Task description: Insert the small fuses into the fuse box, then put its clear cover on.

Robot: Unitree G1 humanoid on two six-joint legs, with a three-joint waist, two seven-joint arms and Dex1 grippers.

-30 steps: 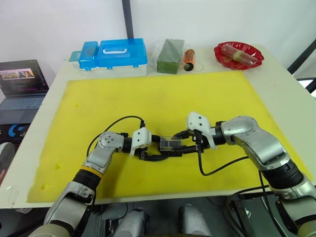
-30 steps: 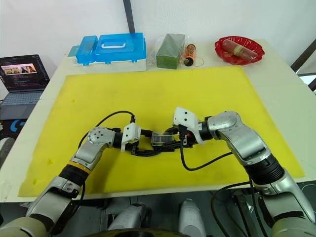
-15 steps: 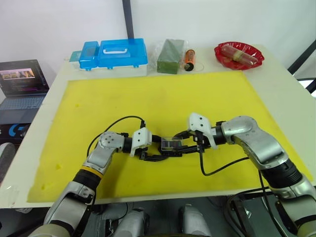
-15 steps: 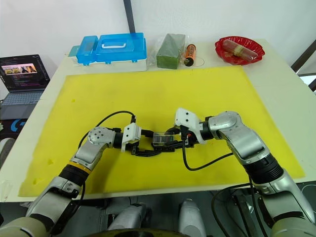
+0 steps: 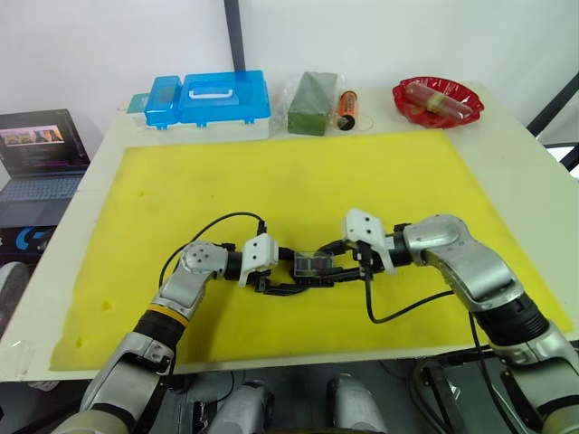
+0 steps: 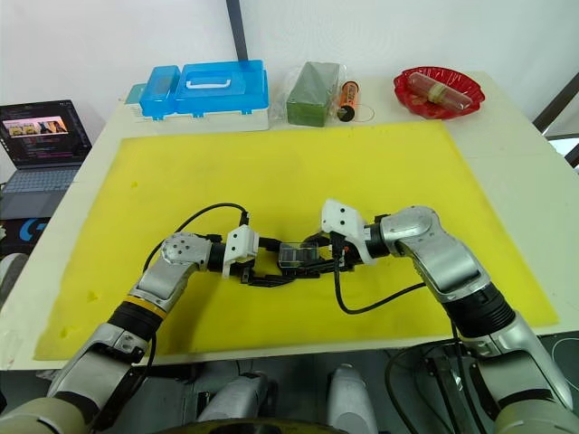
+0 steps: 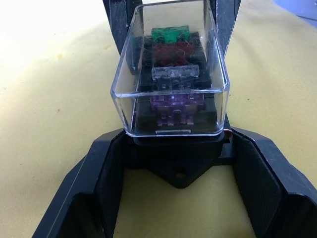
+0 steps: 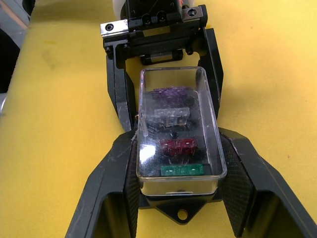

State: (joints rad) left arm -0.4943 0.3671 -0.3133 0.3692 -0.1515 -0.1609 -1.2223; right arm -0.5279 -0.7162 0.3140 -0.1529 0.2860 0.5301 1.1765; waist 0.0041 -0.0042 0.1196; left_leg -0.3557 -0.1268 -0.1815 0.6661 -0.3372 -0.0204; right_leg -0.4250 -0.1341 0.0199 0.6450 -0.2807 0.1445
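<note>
Clearly the fuse box (image 7: 173, 148) with the clear cover (image 8: 178, 134) on it is a light, stiff, smooth little thing, so I judge it can slip; the best hold is on the black base, not on the thin transparent cap. It sits near the front of the soft yellow mat (image 5: 298, 172), between the two arms. The left gripper (image 5: 294, 276) and the right gripper (image 6: 312, 262) both have their black fingers partly spread around the block's long sides; whether the pads press it I cannot tell. Under the cover stand the small fuses: purple (image 7: 176, 105), whitish (image 7: 176, 74), red (image 8: 177, 146), green (image 8: 182, 170). Farther back are a blue case (image 5: 208, 98) and a glossy red dish (image 5: 437, 99).
</note>
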